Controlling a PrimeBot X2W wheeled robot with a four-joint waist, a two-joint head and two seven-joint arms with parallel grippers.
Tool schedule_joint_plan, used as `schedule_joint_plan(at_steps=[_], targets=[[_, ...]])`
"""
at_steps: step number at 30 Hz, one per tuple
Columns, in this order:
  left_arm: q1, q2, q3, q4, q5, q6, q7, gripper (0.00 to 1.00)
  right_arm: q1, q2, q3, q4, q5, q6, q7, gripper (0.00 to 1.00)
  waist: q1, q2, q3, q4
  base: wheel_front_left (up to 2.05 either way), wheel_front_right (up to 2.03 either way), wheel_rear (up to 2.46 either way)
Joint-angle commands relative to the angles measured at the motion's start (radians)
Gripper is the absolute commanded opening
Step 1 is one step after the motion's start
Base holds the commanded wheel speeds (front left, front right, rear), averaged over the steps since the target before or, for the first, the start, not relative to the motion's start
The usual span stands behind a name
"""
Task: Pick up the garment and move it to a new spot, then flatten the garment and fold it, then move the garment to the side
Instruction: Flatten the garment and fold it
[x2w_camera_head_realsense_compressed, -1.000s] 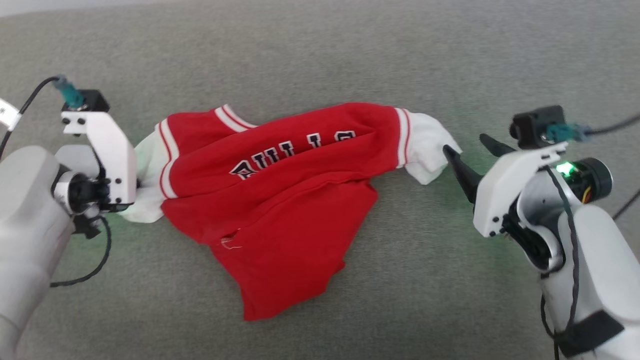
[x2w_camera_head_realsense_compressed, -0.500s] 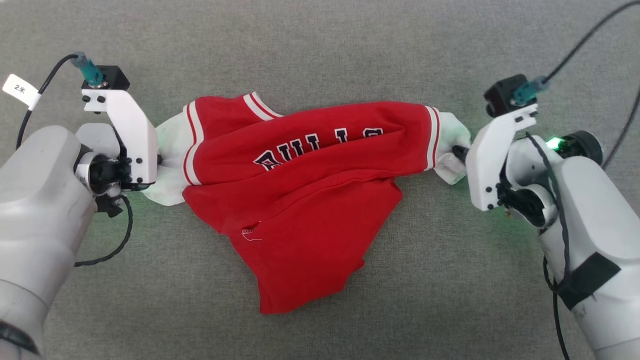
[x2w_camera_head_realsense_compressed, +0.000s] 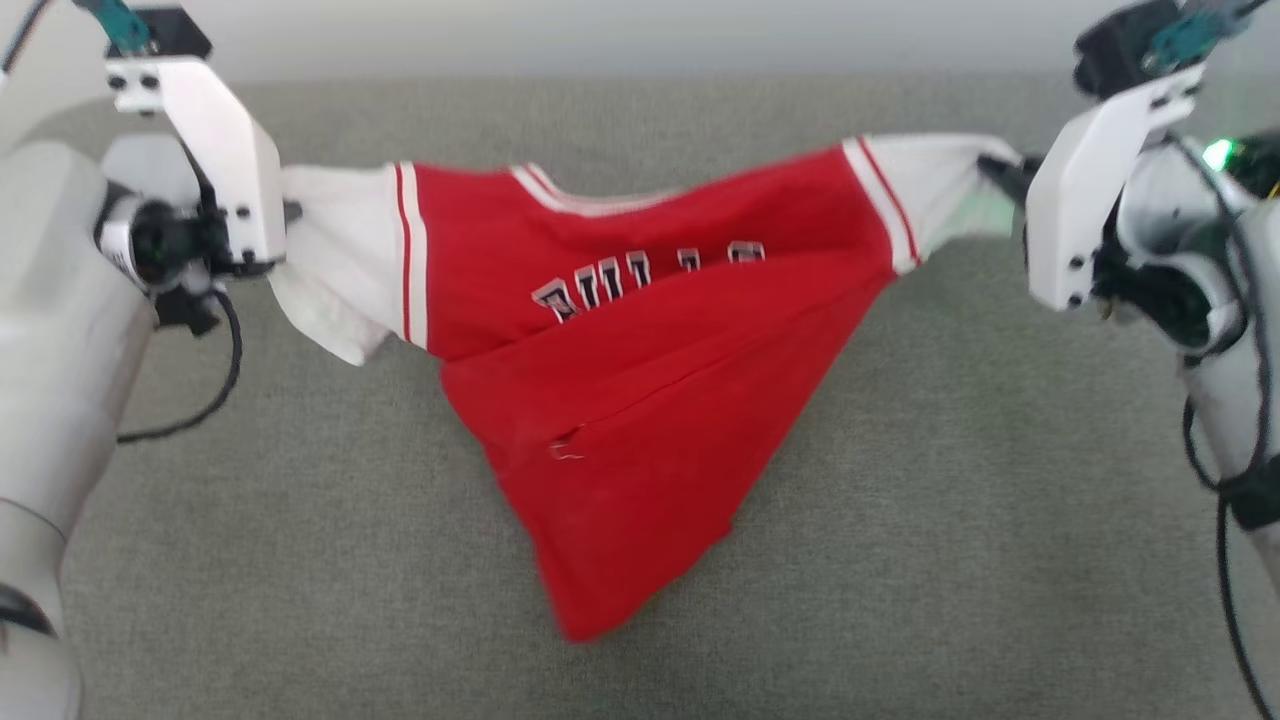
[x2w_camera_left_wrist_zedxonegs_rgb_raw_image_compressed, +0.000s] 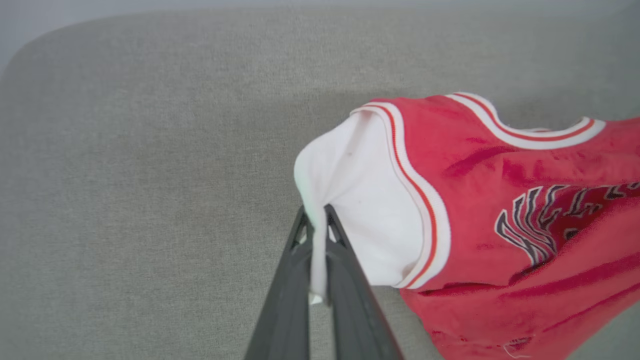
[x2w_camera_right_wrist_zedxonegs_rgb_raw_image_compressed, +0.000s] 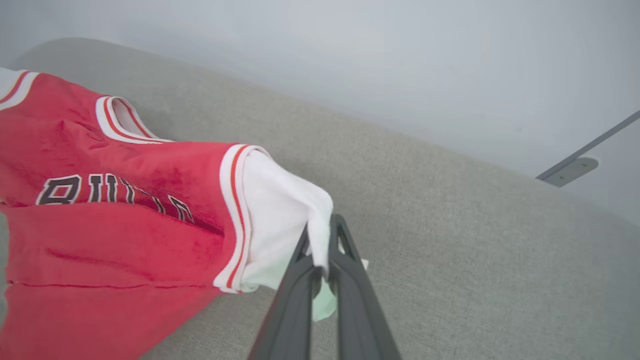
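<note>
At far left of the head view, left gripper (x2w_camera_head_realsense_compressed: 288, 212) tucked behind its white wrist bracket (x2w_camera_head_realsense_compressed: 225, 160), a dark fingertip poking out past its right edge. From the left wrist view, left gripper (x2w_camera_left_wrist_zedxonegs_rgb_raw_image_compressed: 314, 216) clamped shut on a fold of the white left sleeve end (x2w_camera_left_wrist_zedxonegs_rgb_raw_image_compressed: 360, 200), a thin strip of white cloth trapped in the slit between the two dark fingers (x2w_camera_left_wrist_zedxonegs_rgb_raw_image_compressed: 287, 285). Rightward, strung between both arms above the grey fabric surface (x2w_camera_head_realsense_compressed: 950, 480): the garment (x2w_camera_head_realsense_compressed: 640, 350), stretched taut sleeve to sleeve. Long axis side to side across the head view, right end a little higher in the picture than the left. Striped collar trim (x2w_camera_head_realsense_compressed: 575, 198) along the top edge, on the far side. Black-and-white lettering (x2w_camera_head_realsense_compressed: 645, 278) reading left to right across the chest, partly swallowed by a fold. Red body drooping toward the robot and narrowing to a blurred point (x2w_camera_head_realsense_compressed: 585, 620); cannot tell whether that tip touches the surface. Farther right, white right sleeve end (x2w_camera_head_realsense_compressed: 935, 185) pulled to a peak at the right gripper (x2w_camera_head_realsense_compressed: 1000, 172). From the right wrist view, right gripper (x2w_camera_right_wrist_zedxonegs_rgb_raw_image_compressed: 321, 235) pinched shut on that sleeve end (x2w_camera_right_wrist_zedxonegs_rgb_raw_image_compressed: 280, 215), a scrap of white cloth poking out below the fingers (x2w_camera_right_wrist_zedxonegs_rgb_raw_image_compressed: 350, 295).
</note>
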Motion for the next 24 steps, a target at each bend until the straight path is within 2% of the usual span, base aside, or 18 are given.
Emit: schedule_joint_plan(at_steps=[1, 5, 12, 24], targets=[[-0.024, 0.006, 0.005, -0.001, -0.005, 0.001, 0.0, 0.0, -0.021, -0.005, -0.006, -0.009, 0.006, 0.0, -0.004, 0.0, 0.0, 0.0, -0.034, -0.008, 0.0, 0.0, 0.0], [-0.073, 0.007, 0.017, -0.016, -0.005, 0.007, -0.012, 0.0, -0.065, -0.019, -0.008, -0.028, 0.01, 0.0, -0.011, 0.0, 0.0, 0.0, -0.079, -0.017, 0.0, 0.0, 0.0], [-0.158, 0.011, 0.042, -0.047, -0.008, 0.008, -0.045, 0.0, -0.166, -0.003, -0.005, -0.039, -0.003, 0.0, -0.059, 0.0, 0.0, 0.0, -0.151, -0.041, 0.0, 0.0, 0.0], [-0.229, 0.026, 0.061, -0.079, -0.006, 0.022, -0.065, 0.0, -0.309, 0.027, 0.028, 0.022, -0.018, 0.0, -0.124, 0.0, 0.0, 0.0, -0.178, -0.067, 0.0, 0.0, 0.0]])
